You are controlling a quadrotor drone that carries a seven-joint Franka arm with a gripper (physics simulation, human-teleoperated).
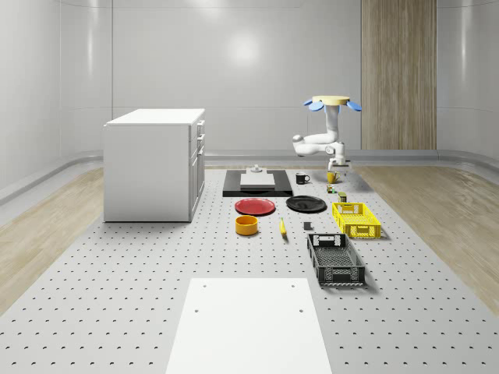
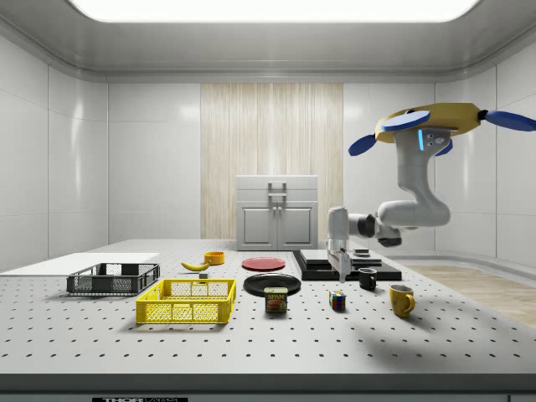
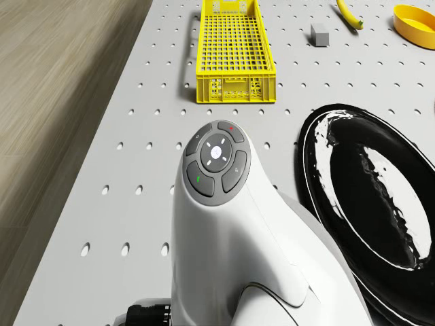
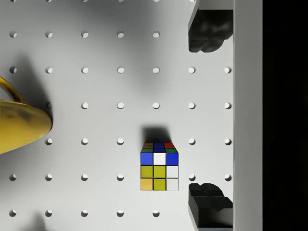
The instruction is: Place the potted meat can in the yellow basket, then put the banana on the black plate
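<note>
Drone [image 1: 332, 102] hovered over the far right part of the counter [image 1: 117, 296] in the whole-scene view, arm bent down, with the tool [image 1: 337, 166] hanging just above a Rubik's cube near a yellow mug [image 1: 331, 178] and a black mug [image 1: 301, 178]. The yellow basket [image 1: 356, 219] sat nearer the camera, the black plate [image 1: 306, 204] just to its left, a red plate [image 1: 255, 206] beside that. The banana [image 1: 282, 227] lay between an orange bowl [image 1: 246, 225] and a small grey block [image 1: 307, 226], with a black basket [image 1: 335, 259] closer still. A white cabinet [image 1: 154, 164] stood on the left.

Side view: drone [image 2: 429, 126] was up high on the right and the tool [image 2: 342, 266] pointed down over a Rubik's cube [image 2: 337, 301], not touching it. The potted meat can [image 2: 276, 299] stood upright on the counter between the yellow basket [image 2: 188, 301] and the cube, just in front of the black plate [image 2: 272, 284]. The banana [image 2: 195, 265] lay further back by the orange bowl [image 2: 214, 257]. The yellow mug [image 2: 401, 299] was to the right of the cube.

Drone view: white arm link up close, black plate [image 3: 367, 204] beside it, yellow basket [image 3: 234, 54] and banana [image 3: 348, 15] beyond.

Wrist view: fingers [image 4: 208, 30] were spread wide, nothing between them, with the cube [image 4: 159, 166] on the counter below and the yellow mug [image 4: 19, 124] off to one side.
</note>
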